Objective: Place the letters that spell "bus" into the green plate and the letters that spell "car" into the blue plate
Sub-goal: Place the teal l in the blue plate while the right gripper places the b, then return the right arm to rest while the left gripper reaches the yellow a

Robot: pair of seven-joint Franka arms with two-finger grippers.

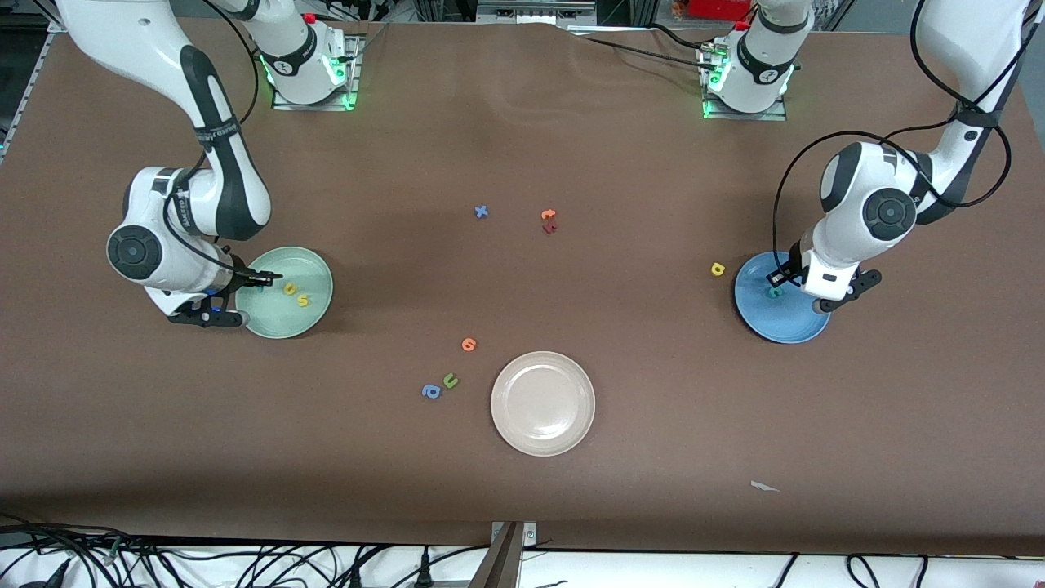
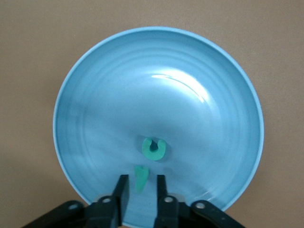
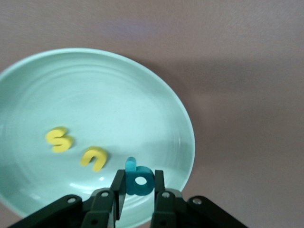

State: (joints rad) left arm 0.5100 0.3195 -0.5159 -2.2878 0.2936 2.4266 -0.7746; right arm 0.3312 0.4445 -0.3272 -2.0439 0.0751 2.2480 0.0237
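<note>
The green plate (image 1: 314,273) lies at the right arm's end of the table and holds a yellow "s" (image 3: 59,139) and a yellow "u" (image 3: 94,158). Over its rim, my right gripper (image 3: 139,173) is shut on the teal "b" (image 3: 140,180). At the left arm's end, the blue plate (image 2: 156,85) holds a teal "c" (image 2: 154,147). My left gripper (image 2: 142,178) hangs low over this plate with its fingers open. The thin teal "r" (image 2: 140,176) is between them, touching neither. A yellow "a" (image 1: 718,269) lies on the table beside the blue plate.
A cream-white plate (image 1: 543,403) lies near the front middle. Close to it are an orange letter (image 1: 469,344), a green "u" (image 1: 450,380) and a blue "a" (image 1: 431,391). Mid-table lie a blue letter (image 1: 482,211) and orange and red letters (image 1: 549,220).
</note>
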